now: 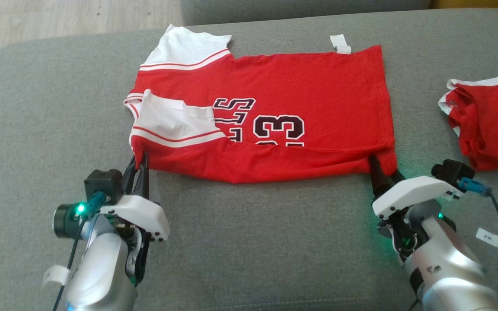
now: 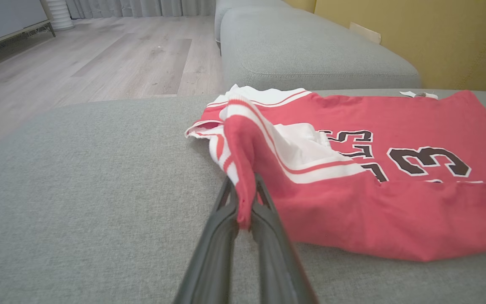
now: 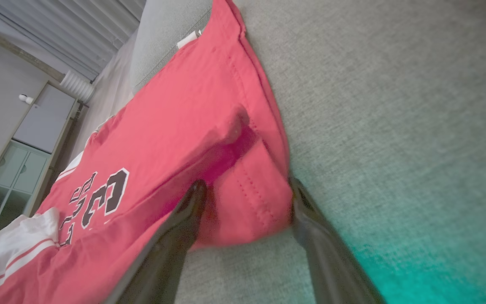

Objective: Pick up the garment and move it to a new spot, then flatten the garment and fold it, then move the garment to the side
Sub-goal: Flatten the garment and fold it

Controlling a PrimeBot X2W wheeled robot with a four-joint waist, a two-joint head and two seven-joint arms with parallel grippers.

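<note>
Head view has the garment (image 1: pixel 275 112) lying on the sofa cushion (image 1: pixel 249 242), its long axis running 9 to 3 o'clock, with sleeves toward 9 and hem toward 3. My left end effector (image 1: pixel 142 160) pinches the near shoulder corner at 7 o'clock. My right end effector (image 1: pixel 385 172) is spread astride the hem corner at 5 o'clock, one finger perhaps under the cloth.

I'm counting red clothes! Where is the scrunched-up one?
In the head view, the scrunched-up red garment lies on the grey sofa at the far right, apart from the flat jersey, up and right of the right claw.
</note>
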